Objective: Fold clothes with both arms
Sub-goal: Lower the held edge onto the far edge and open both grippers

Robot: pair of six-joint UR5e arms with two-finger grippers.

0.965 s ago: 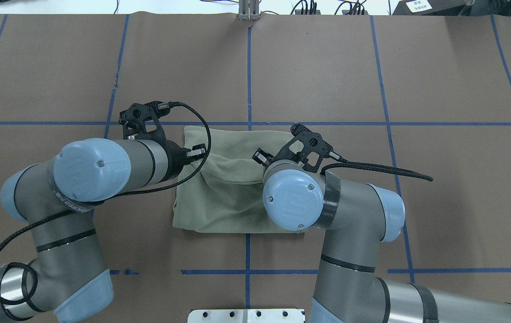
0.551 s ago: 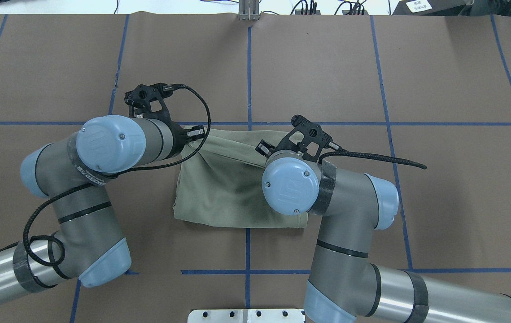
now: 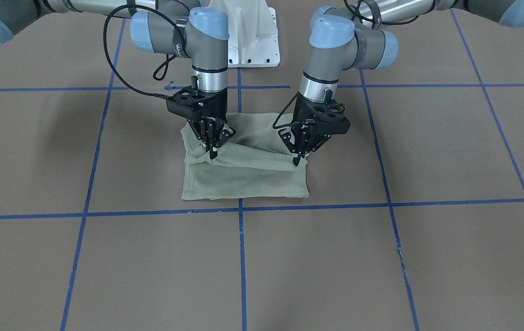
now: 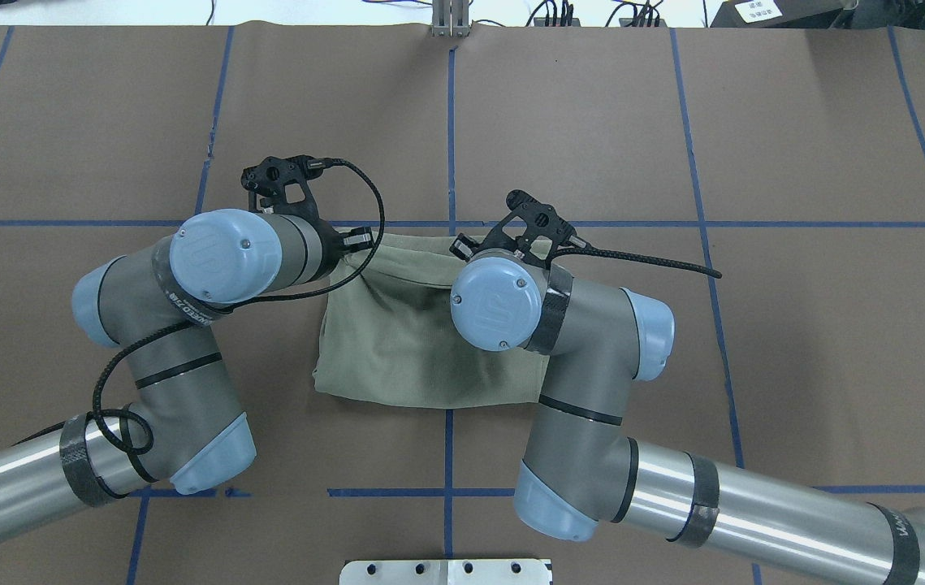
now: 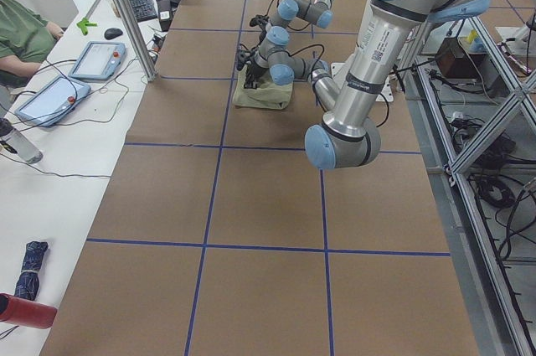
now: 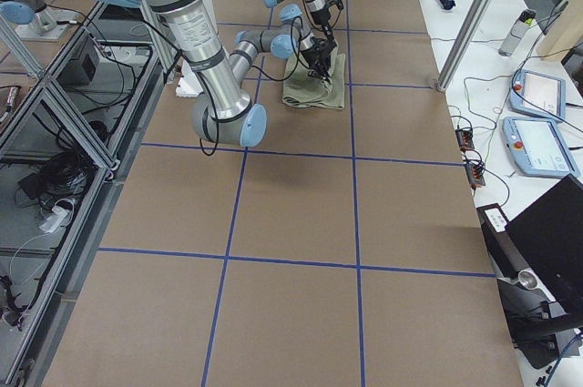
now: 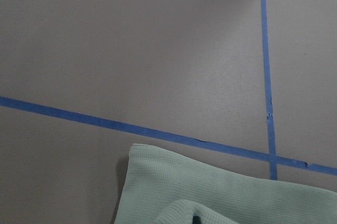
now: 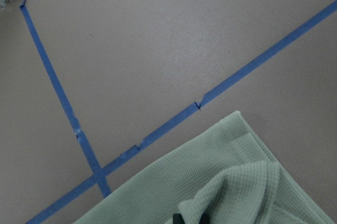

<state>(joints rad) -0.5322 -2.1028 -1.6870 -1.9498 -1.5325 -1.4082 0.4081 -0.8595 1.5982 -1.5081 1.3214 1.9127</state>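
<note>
— So, where was the sage-green knit shirt (image 3: 248,181) found, and how was it held?

— It was laid on the brown table cover (image 3: 381,257), just on the robot's side of the blue tape cross (image 3: 241,209). It was already doubled into a roughly square packet, with its far hem close beside the cross's sideways line. A lifted fold ran across the packet, farther from the cross than that hem. The left gripper (image 3: 296,157) was seen clamped on one end of the fold and the right gripper (image 3: 211,149) on the other, one to either side of the cross's lengthwise line.

— Why was the cloth gripped at two points rather than one?

— It was judged that the fold was kept stretched between the two grips so the layer would travel as a straight edge, not sag in the middle. A taut ridge could be made out between them.

— And what was left to be done?

— The lifted layer would need to be brought toward the cross and laid square on the hem beneath, it was thought. Slack on one side could leave the edge skewed. Collar and logo could not be made out.
</note>
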